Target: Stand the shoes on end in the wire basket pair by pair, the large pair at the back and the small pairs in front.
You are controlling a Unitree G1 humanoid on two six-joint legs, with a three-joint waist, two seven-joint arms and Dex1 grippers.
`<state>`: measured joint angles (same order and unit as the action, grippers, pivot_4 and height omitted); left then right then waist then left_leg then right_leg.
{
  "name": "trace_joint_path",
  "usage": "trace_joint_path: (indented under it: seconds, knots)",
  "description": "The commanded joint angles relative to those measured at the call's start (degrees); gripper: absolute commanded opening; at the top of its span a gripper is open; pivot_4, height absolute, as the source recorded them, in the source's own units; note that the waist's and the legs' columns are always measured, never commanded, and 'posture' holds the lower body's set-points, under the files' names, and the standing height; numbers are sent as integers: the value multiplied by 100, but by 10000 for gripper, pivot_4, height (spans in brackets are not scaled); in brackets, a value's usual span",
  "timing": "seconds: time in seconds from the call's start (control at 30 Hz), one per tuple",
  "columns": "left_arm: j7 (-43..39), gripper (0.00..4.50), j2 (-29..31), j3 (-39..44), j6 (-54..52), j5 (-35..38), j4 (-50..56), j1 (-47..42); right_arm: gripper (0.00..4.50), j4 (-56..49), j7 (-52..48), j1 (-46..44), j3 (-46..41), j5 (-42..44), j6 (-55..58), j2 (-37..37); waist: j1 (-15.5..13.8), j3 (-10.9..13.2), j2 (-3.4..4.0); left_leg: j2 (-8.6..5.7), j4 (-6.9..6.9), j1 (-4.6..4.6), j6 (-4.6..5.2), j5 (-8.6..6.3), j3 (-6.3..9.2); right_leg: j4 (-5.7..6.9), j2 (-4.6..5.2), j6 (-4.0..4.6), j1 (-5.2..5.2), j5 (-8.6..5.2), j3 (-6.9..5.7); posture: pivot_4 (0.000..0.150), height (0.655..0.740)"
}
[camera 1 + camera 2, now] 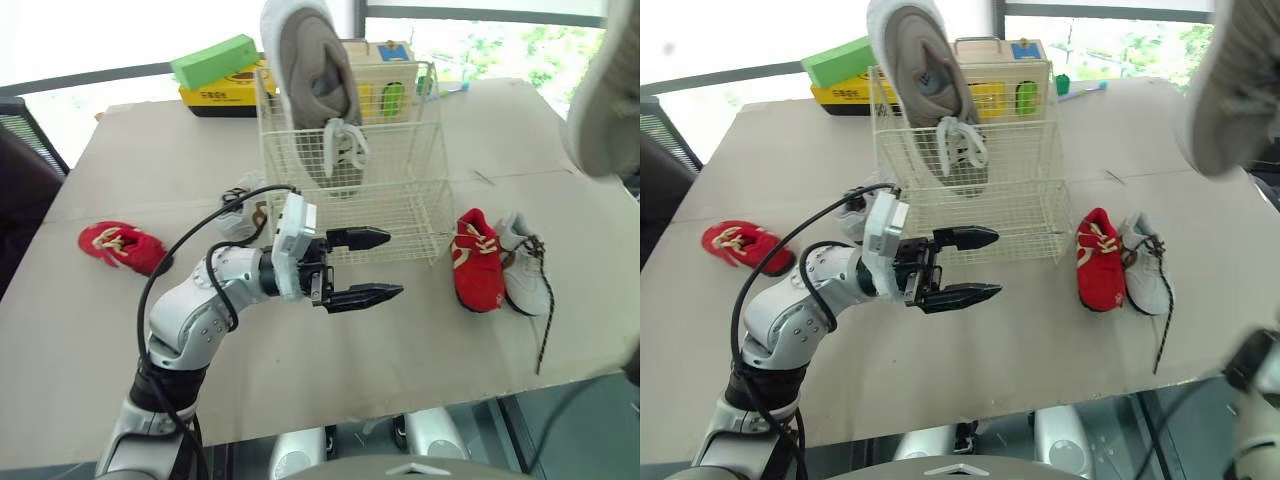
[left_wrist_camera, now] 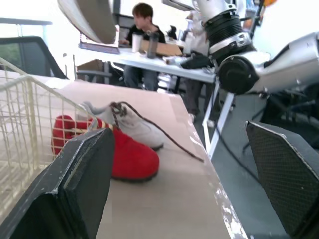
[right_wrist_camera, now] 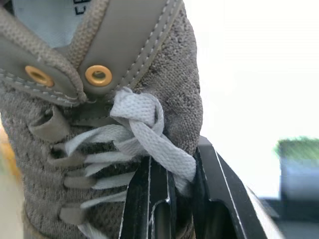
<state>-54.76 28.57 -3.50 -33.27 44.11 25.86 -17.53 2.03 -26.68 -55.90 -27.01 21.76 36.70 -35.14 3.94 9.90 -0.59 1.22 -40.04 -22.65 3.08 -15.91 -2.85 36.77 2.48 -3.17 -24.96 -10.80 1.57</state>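
Progress: left gripper (image 1: 394,264) hangs spread and empty before the wire basket (image 1: 400,200). Right gripper (image 3: 178,172) is pinched on the laces of the second grey sneaker (image 3: 99,99). First grey sneaker (image 1: 315,70) already stands at the back. Small ones all left: red shoe (image 1: 475,262) and white shoe (image 1: 525,270) at the basket's 3 o'clock, lone red shoe (image 1: 122,247) at 9, pale shoe (image 1: 238,215) at 8.

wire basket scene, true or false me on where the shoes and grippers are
One grey shoe stands on end in the wire basket. True.
The left gripper is holding a shoe. False: it is open and empty, in front of the basket.
A red shoe and a white shoe lie side by side to the basket's right. True.
The right gripper is empty. False: it is clamped on a second grey shoe at the laces.
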Motion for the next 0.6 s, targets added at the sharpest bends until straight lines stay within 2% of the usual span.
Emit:
trace_joint_path:
  seconds: [0.03, 0.07, 0.2, 0.4, 0.6]
  knots:
    - [344, 45000, 32, 330, 53, 83, 375, 248, 294, 460, 427, -822, 549, -223, -1120, 658, -22, 0, -1, 3, 2, -2, 0, 0, 2, 0, -3, 0, -5, 0, -2, 1500, 7400]
    - [404, 45000, 53, 368, 53, 78, 425, 285, 294, 661, 481, -949, 678, -343, -1407, 800, -171, 2, -8, 5, 8, -11, -1, 0, 4, 2, -6, 1, -15, 1, -3, 1500, 7400]
    - [889, 45000, 168, 729, -79, 246, 848, 579, 294, 1351, 510, -1367, 908, -193, -2364, 1590, -326, 2, -8, 8, 21, -119, -33, 19, 25, -4, 7, -1, -108, 1, -8, 1500, 7400]
    - [1341, 45000, 131, 1103, -12, 377, 1162, 886, 294, 1163, 479, -1322, 928, 224, -2247, 1980, -323, 2, -9, -4, 46, -123, -35, 20, 11, -38, 38, -3, -106, 3, -13, 1500, 7400]
    - [1371, 45000, 113, 1262, 268, 351, 1223, 1201, 294, 703, 652, -1145, 1043, 394, -1899, 2076, -306, 2, -8, -4, 62, -110, -36, 21, 21, -33, 33, -1, -106, 3, -26, 1500, 7400]
